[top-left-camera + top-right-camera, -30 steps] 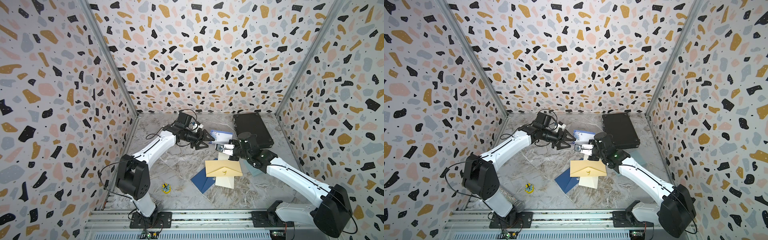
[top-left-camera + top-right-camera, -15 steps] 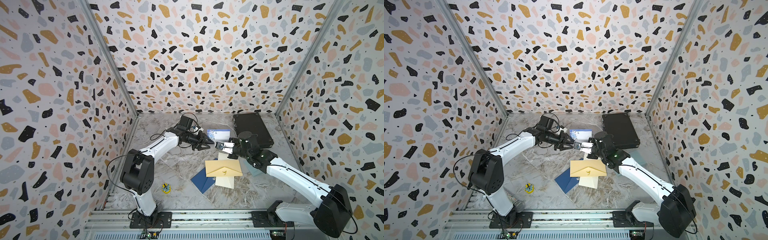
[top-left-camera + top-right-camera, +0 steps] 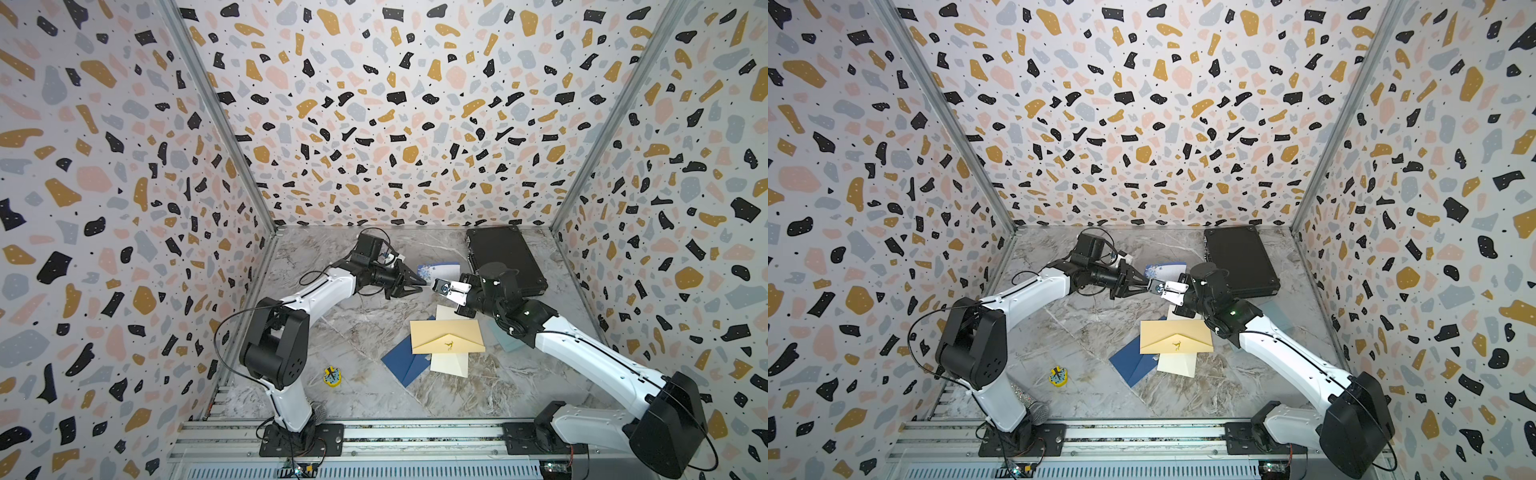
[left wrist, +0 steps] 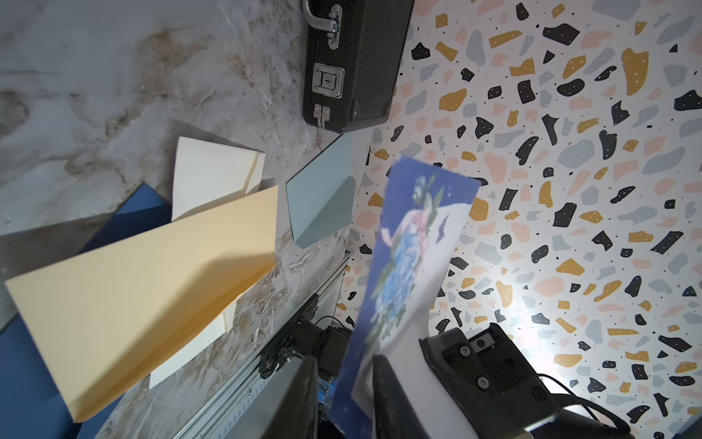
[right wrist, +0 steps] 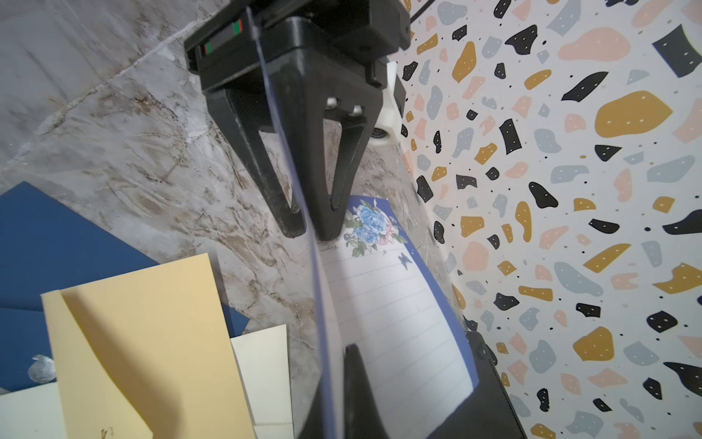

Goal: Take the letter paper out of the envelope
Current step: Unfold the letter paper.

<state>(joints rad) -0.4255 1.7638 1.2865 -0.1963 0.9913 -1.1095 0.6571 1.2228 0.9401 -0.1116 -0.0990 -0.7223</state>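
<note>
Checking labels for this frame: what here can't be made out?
Left gripper: right wrist view, edge-on letter paper hides whether its jaws touch it.
Light blue envelope: both top views, mostly under the right arm.
Small yellow object: both top views, too small to identify.
Print on the letter paper: left wrist view, blurred.

No legible words, brands or numbers found anywhere. Small gold emblem (image 3: 449,344) noted on flap of yellow envelope (image 3: 446,332): a figure, not lettering. Faint script line (image 5: 328,247) noted at head of ruled letter paper (image 5: 395,304), beside blue rose print; too blurred to read.
</note>
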